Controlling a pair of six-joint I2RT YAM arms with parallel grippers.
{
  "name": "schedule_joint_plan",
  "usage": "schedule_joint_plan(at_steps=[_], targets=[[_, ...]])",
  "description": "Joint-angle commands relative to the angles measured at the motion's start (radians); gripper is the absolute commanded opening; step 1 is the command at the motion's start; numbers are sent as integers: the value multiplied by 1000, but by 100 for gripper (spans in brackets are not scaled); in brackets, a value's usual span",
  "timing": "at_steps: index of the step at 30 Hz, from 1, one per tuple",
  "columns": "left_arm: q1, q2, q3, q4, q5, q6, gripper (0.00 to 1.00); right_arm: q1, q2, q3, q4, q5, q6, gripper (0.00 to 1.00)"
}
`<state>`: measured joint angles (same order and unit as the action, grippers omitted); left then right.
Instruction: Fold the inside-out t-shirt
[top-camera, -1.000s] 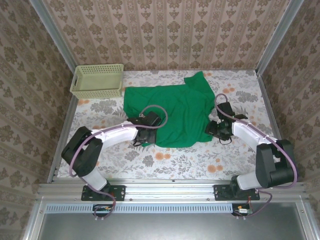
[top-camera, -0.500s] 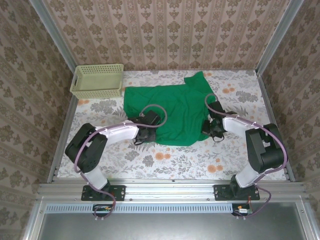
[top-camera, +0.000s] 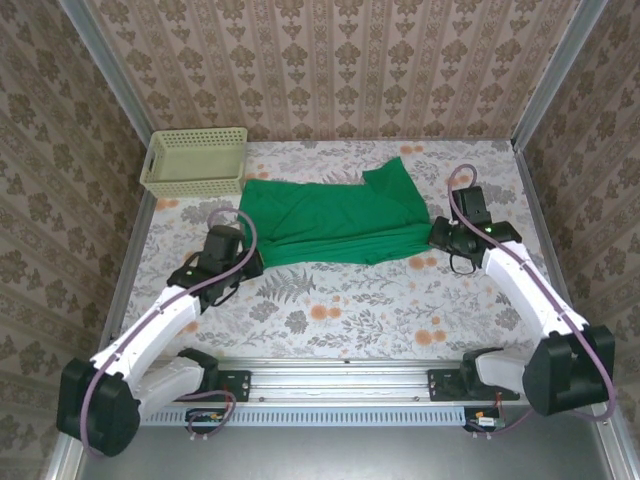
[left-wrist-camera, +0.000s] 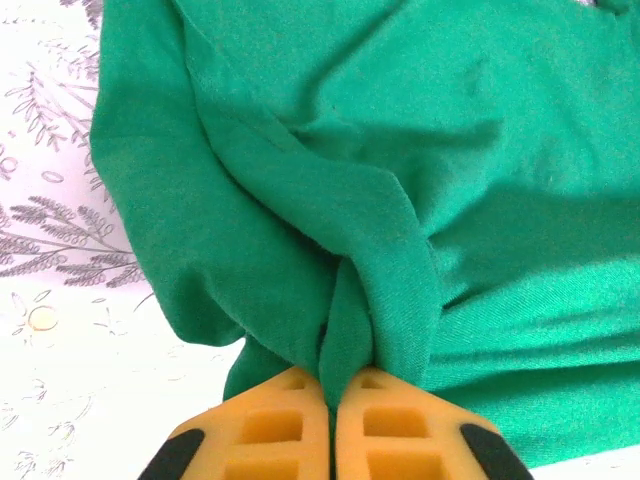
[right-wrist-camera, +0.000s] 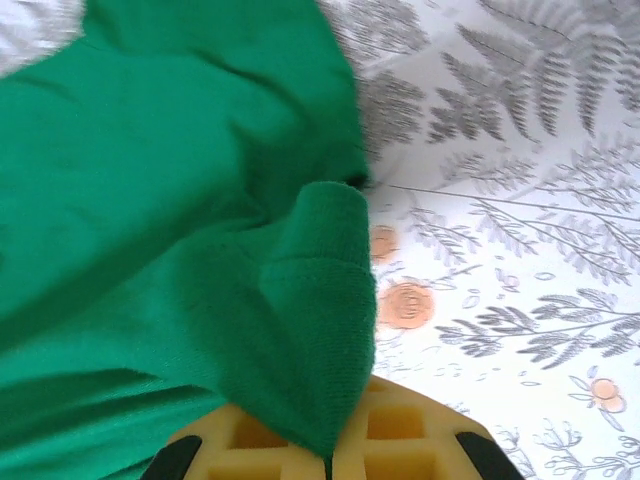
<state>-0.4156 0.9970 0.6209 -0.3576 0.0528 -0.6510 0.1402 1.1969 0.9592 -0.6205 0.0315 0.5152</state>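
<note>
Jaws of our left gripper (left-wrist-camera: 330, 392) and right gripper (right-wrist-camera: 328, 452) clamp edges of the inside-out t-shirt (top-camera: 330, 222), basket (top-camera: 195, 160) right beside it on the tabletop (top-camera: 400, 300).

Left tool (left-wrist-camera: 330, 388), right tool (right-wrist-camera: 328, 452) both clamped

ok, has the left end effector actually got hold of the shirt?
Yes, the left end effector is shut on a bunched fold of the t-shirt.

White arms (top-camera: 160, 325), black joints (top-camera: 95, 412), purple cables (top-camera: 449, 185).
</note>
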Motion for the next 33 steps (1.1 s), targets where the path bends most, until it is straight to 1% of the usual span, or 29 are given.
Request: schedule_joint_plan(at_steps=[1,2,4,5,7,9,10,11,12,13,16,19,21,23,24,26,28,31,32,33], targets=[[65,50,-12,-67,22,73,19,14,-27,66,-110,34,-80,0],[64,94,13,-80,42,96,24,53,-19,94,-128,26,-94,0],[57,187,77,-120,77,128,27,143,15,148,-159,29,-115,0],[44,229,116,-161,57,134,29,186,34,171,-166,34,-116,0],[-6,274,186,-225,-25,139,37,241,64,194,-161,35,-107,0],[-108,277,250,-276,-142,136,47,271,91,211,-146,29,-97,0],[-175,271,282,-277,-185,134,51,279,102,218,-143,21,-92,0],[-237,267,308,-255,-200,135,53,286,112,224,-135,9,-88,0],[-282,268,321,-220,-187,132,54,290,117,227,-128,-2,-83,0],[-322,272,328,-160,-145,129,54,296,123,230,-117,-17,-81,0],[-387,302,293,84,-22,83,59,298,142,242,-96,-74,-71,0],[-441,396,297,276,57,57,65,299,173,252,-60,-148,-50,0],[-461,462,300,379,91,44,66,297,188,253,-23,-186,-34,0],[-466,522,291,501,136,23,67,292,242,262,5,-195,-21,0],[-467,544,287,538,142,7,69,285,264,266,17,-201,-19,0],[-469,594,287,620,175,-7,70,255,326,277,54,-244,-12,0],[-468,635,305,626,168,-18,72,230,391,299,80,-269,-9,0],[-470,703,338,632,171,-36,72,212,504,366,80,-261,-32,0],[-468,727,352,632,173,-44,72,205,538,392,80,-245,-39,2],[-469,751,365,628,175,-48,72,197,565,412,71,-231,-44,7]])
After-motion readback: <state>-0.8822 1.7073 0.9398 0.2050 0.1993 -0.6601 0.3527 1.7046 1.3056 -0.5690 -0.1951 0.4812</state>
